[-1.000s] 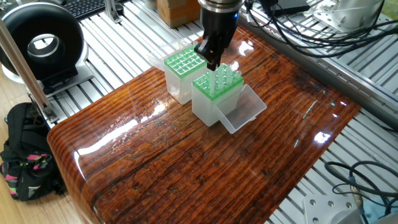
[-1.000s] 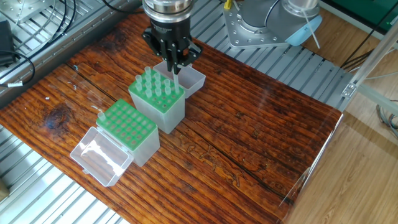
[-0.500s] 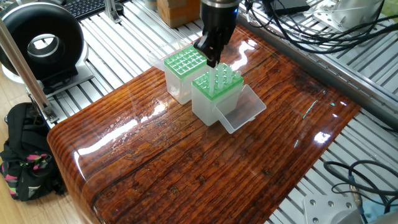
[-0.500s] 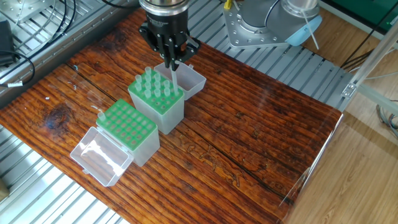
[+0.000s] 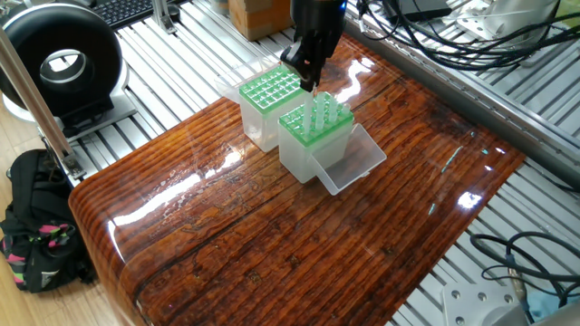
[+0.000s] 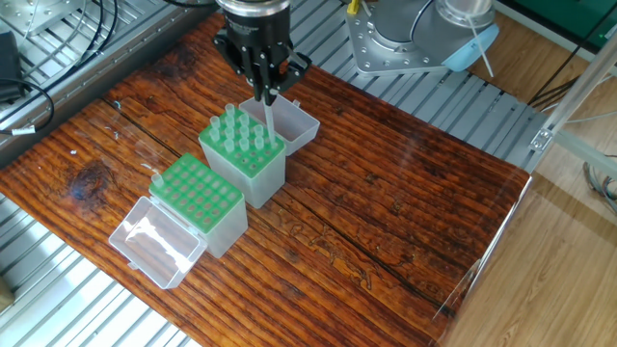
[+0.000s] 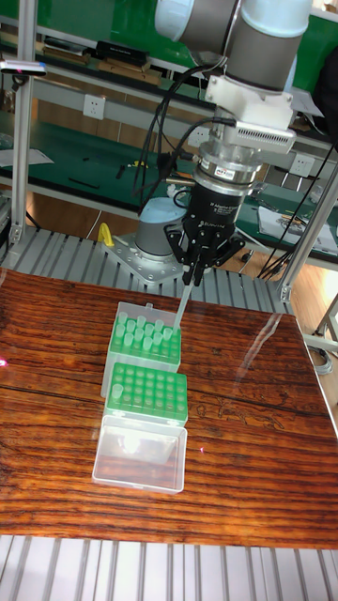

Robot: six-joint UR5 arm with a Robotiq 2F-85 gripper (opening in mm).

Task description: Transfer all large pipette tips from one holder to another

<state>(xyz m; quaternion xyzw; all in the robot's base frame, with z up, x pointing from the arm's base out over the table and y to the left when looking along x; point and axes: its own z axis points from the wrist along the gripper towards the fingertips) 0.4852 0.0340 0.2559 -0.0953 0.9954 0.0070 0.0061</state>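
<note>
Several large pipette tips stand upright in the green-topped holder nearest the arm, also seen in the tall fixed view as the far holder. My gripper hangs just above that holder's far edge, shut on one tip that points down, its end about level with the rack top. The tall fixed view shows this tip slanting below the gripper. The second holder beside it shows one tip and otherwise empty green holes. In one fixed view the gripper is over the holder with tips.
Each holder has a clear hinged lid lying open on the wooden table: one lid toward the table's edge, the other lid under the arm. Cables and metal rails surround the table. A black round device stands off the table.
The gripper has risen a little over the last second, drawing the held tip up out of the holder with tips. Both holders stayed put.
</note>
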